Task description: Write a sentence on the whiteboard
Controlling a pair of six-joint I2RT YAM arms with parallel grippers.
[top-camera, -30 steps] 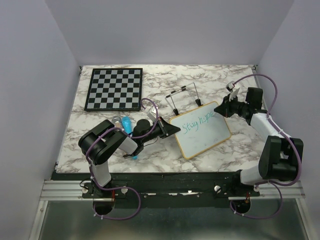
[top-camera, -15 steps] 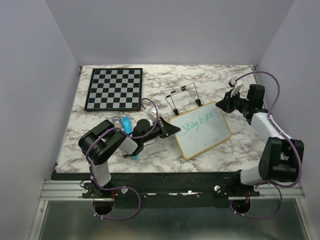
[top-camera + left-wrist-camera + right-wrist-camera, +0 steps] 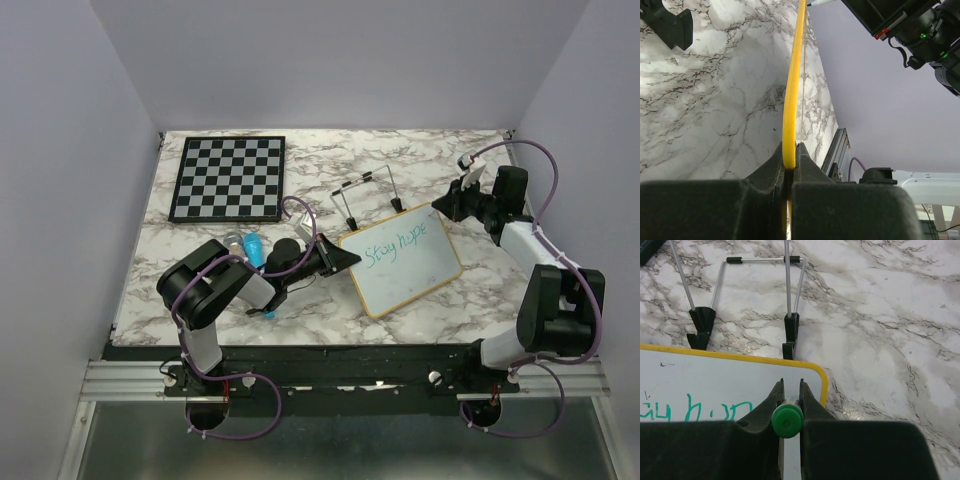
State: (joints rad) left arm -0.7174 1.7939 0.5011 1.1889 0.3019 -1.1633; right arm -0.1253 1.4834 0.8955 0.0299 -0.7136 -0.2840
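The whiteboard [image 3: 408,270], with a yellow-looking frame, lies tilted on the marble table. One line of green writing [image 3: 397,243] reads roughly "Stay hope". My left gripper [image 3: 345,258] is shut on the board's left edge, and the frame [image 3: 792,90] runs edge-on between its jaws [image 3: 789,160]. My right gripper [image 3: 447,207] is shut on a green-capped marker [image 3: 787,421] and is over the board's far right corner [image 3: 815,377]. The marker's tip is hidden in the right wrist view. The end of the writing [image 3: 705,407] lies to the left of the right gripper [image 3: 790,390].
A wire easel stand [image 3: 368,197] lies just behind the board and also shows in the right wrist view [image 3: 745,300]. A checkered chessboard [image 3: 228,177] lies at the far left. A blue object [image 3: 255,248] lies beside the left arm.
My right gripper with the marker has shifted slightly away, toward the board's far corner. The writing, the board and the left arm have not changed.
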